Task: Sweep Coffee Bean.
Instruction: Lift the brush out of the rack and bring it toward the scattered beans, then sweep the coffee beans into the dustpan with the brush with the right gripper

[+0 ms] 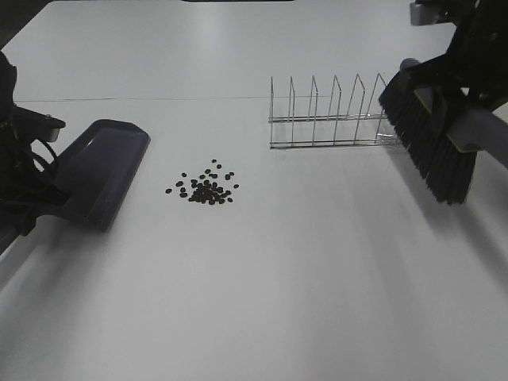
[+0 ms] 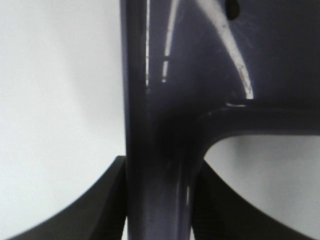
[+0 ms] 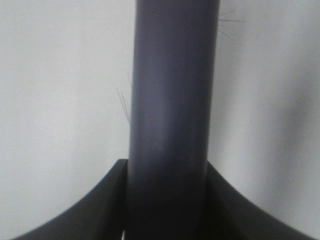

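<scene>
White matte table (image 1: 317, 302), evenly lit, with a thin line across its far half. Coffee bean (image 1: 205, 189) cluster lies on the bare table near the dustpan (image 1: 99, 171), not touching it, and well apart from the wire rack (image 1: 333, 119). Left gripper (image 2: 159, 200) clamps the dustpan handle. Right gripper (image 3: 167, 200) clamps the brush (image 1: 429, 159) handle; the bristles are seemingly off the table.
</scene>
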{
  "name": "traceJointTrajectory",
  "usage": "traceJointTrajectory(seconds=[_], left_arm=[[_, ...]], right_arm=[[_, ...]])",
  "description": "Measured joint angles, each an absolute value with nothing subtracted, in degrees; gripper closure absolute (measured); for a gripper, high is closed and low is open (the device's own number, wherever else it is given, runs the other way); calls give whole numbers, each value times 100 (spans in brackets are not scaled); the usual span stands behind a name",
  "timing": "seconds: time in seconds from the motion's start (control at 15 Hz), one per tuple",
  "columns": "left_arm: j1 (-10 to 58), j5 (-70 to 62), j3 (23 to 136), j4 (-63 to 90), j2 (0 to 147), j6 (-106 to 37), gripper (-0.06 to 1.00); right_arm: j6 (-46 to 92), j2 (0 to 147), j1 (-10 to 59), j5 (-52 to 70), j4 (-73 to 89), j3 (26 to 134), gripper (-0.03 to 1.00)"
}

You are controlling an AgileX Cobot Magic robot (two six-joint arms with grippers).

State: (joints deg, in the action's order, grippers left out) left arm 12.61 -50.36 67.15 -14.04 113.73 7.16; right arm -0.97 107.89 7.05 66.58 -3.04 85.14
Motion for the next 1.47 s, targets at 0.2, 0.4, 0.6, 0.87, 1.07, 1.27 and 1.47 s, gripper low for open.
traceJointTrajectory(seconds=[0.2, 0.4, 0.6, 0.87, 1.07, 1.27, 1.47], left_arm=[[1650, -5168, 6961, -1702, 11648, 796, 62], [1851, -5202, 6979, -1707, 11763, 859, 62], [1971, -5311, 7065, -1713, 11797, 859, 61], [2011, -5500, 7265, -1673, 11923, 785, 61], [2011, -5575, 7317, -1541, 12089, 579, 61], [2011, -5661, 7380, -1409, 12227, 498, 61], [2011, -5667, 7391, -1398, 12227, 413, 61]], right_arm=[[-819, 10932, 1656, 6457, -1169, 8302, 66], [-1008, 11150, 2223, 6457, -1553, 8308, 66], [-991, 11557, 2515, 6652, -1610, 8612, 66], [-871, 12135, 2773, 6944, -1633, 9351, 66], [-705, 12702, 2893, 6979, -1564, 10107, 66], [-401, 13327, 3134, 6996, -1083, 10966, 66], [-355, 13780, 3289, 6979, -814, 11620, 66]])
